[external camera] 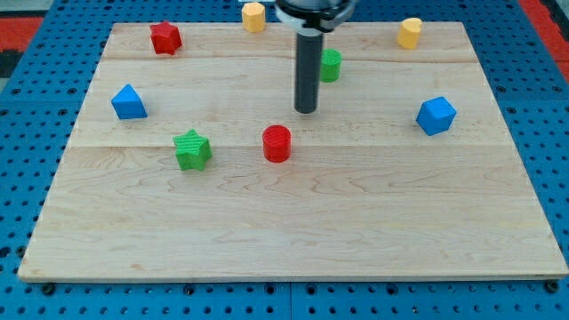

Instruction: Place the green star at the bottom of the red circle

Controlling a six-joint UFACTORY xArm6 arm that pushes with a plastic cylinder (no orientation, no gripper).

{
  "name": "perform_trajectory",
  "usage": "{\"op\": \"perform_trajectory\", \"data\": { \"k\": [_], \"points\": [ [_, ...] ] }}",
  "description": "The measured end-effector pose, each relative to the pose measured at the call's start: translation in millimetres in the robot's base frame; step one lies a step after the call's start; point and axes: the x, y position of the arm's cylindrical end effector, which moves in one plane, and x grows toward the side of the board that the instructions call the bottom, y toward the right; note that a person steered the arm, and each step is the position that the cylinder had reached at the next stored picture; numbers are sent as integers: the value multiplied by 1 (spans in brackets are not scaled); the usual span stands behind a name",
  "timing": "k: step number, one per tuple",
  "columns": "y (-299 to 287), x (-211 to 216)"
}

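Note:
The green star [192,149] lies on the wooden board [293,222], left of centre. The red circle [276,143], a short red cylinder, stands about a hand's width to its right, apart from it. My tip [306,110] is on the board just above and slightly right of the red circle, not touching it. The tip is well to the right of the green star. The rod rises from the tip to the view's top edge.
A green block [331,65] sits partly behind the rod. A red star [165,37] is at top left, a yellow block [253,16] at top centre, another yellow block [409,33] at top right. A blue block [129,102] is at left, a blue cube [436,116] at right.

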Motion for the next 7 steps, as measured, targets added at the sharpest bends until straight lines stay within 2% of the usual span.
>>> {"op": "perform_trajectory", "data": {
  "k": [1,3,4,5,6,7],
  "points": [
    [0,-25],
    [-94,50],
    [-125,49],
    [-135,112],
    [-151,110],
    [-218,107]
  ]
}}
